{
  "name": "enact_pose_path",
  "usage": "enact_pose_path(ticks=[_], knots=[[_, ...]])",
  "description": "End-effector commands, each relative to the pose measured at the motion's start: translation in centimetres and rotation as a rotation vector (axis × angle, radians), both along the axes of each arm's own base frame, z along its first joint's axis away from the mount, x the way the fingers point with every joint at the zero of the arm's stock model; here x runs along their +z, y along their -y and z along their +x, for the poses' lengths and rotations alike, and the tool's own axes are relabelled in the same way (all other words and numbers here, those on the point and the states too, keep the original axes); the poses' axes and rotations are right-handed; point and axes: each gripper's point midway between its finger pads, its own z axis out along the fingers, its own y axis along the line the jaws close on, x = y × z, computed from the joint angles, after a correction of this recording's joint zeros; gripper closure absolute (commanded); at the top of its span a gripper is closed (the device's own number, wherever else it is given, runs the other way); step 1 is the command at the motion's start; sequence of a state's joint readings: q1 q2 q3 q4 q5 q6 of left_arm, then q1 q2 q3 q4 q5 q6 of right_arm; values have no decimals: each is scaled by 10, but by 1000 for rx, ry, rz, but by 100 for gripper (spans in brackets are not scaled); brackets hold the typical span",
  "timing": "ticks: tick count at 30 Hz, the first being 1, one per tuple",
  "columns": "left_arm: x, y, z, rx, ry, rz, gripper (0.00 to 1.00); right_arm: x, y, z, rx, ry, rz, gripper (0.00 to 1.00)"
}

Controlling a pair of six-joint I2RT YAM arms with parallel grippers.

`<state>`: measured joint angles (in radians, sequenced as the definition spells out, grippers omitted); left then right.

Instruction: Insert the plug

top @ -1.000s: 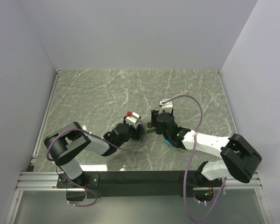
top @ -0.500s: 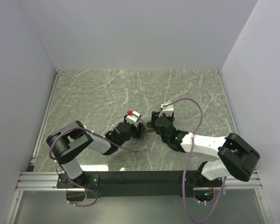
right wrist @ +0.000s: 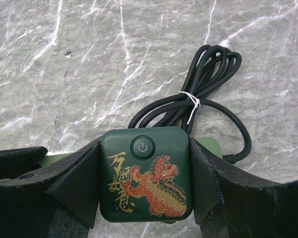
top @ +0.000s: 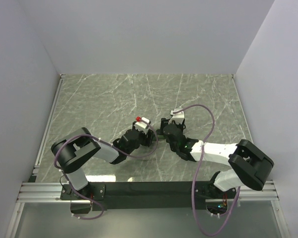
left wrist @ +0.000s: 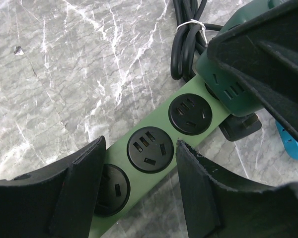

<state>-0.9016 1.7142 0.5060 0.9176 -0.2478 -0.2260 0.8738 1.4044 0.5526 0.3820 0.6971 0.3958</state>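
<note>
Both flat sides of the seemingly light, rigid plug (right wrist: 145,173) sat pinched in my right fingers (right wrist: 74,183); my left fingers (left wrist: 79,183) spread empty over the strip (left wrist: 164,130).

Plug (right wrist: 146,173) atop the strip (left wrist: 154,148) — cord coil (right wrist: 208,84) behind.

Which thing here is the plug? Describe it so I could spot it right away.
On the marble table, look between the right arm's fingers, over the light green power strip. The plug is the dark green square block with a power button and a red-gold beast painted on it.
</note>
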Motion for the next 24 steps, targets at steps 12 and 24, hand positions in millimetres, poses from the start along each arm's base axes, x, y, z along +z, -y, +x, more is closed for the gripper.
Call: enact_pose_path(ticks=[12,24], knots=[[-31,-8,-12,-33,-86,81,36,-86,12,-52,51,-292,-151,100],[-33,-10,-11,-35,-95,75,36,-108,14,-63,26,-351,-144,100]])
